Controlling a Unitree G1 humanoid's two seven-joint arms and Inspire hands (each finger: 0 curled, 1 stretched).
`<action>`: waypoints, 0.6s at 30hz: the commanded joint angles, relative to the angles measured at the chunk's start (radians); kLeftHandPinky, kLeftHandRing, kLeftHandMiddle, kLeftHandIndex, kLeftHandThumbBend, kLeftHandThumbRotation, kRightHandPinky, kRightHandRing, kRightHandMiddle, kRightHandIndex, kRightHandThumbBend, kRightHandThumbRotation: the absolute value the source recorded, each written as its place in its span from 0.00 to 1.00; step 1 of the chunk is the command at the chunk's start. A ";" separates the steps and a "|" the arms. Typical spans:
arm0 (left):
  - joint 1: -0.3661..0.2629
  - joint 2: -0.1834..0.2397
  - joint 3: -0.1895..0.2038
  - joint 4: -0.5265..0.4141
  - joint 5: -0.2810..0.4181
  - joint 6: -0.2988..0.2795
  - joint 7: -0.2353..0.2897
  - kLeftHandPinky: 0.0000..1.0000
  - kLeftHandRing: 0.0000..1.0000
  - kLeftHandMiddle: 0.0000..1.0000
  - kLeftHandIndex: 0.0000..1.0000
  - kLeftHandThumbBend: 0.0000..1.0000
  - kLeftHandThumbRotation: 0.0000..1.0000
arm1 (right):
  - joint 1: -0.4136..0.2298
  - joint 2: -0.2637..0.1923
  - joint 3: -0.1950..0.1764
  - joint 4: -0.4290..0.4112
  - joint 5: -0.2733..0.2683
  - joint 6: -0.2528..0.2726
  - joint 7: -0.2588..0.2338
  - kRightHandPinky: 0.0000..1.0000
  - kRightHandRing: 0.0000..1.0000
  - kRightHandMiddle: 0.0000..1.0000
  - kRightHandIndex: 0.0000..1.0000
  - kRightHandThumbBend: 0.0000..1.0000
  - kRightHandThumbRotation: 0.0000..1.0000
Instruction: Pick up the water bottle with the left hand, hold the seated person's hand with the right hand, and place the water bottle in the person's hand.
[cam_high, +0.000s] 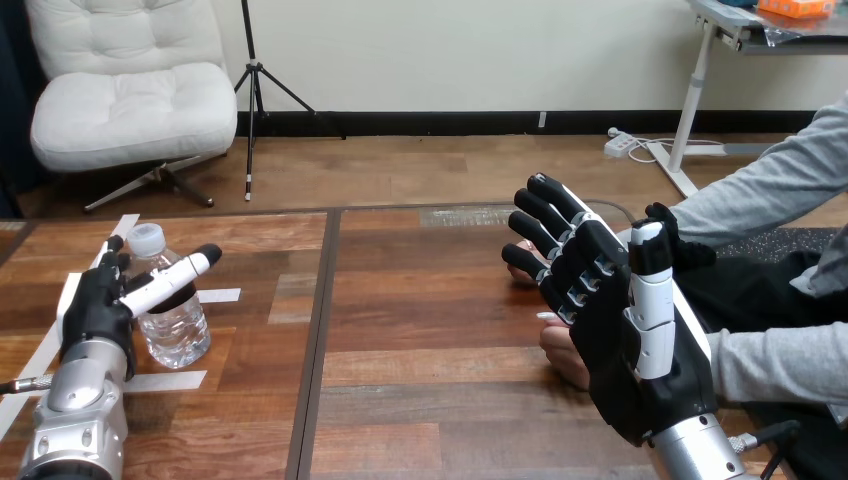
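Head view of the wooden plank counter (420, 330) at the grasp stage. The clear plastic water bottle with a white cap (178, 325) stands upright at the lower left of the frame, among strips of white tape (222, 295), and is not yet lifted. The robot's left hand (95, 310) sits just left of the bottle, touching it. One straight black-and-white digit lies across the bottle's near face and the other fingers rise by its far left side. The hand reads as spread around the bottle rather than clamped on it. At the right of the frame the robot's right hand (625, 360) is raised with its fingers fanned apart and only slightly bent. The person's hand (565, 355) lies just beyond it, largely hidden behind the black palm, and no finger is seen curled round it, so contact cannot be judged. Three risks follow. If the left hand lifts before the fingers wrap, the smooth, round bottle may slip or tip, and the water inside adds weight. Pushing sideways with the straight digit could topple the bottle toward the frame's centre. The right hand could close blindly on the hidden person's hand, missing it or pinching it. With bottle and person well apart, the carry across is long.
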 joint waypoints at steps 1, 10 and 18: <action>-0.069 0.010 0.011 -0.023 -0.014 -0.018 -0.011 1.00 1.00 1.00 1.00 0.91 0.18 | -0.047 0.003 -0.007 -0.041 0.008 -0.010 0.002 0.90 0.94 0.93 0.91 0.76 1.00; -0.080 0.013 0.007 0.003 0.000 -0.014 -0.002 1.00 1.00 1.00 1.00 0.90 0.11 | -0.047 0.003 -0.008 -0.039 0.005 -0.014 0.002 0.90 0.94 0.93 0.91 0.76 1.00; -0.084 0.009 0.008 0.010 0.002 -0.010 0.007 1.00 1.00 1.00 1.00 0.89 0.04 | -0.043 0.002 -0.009 -0.044 0.007 -0.014 0.001 0.90 0.94 0.93 0.91 0.76 1.00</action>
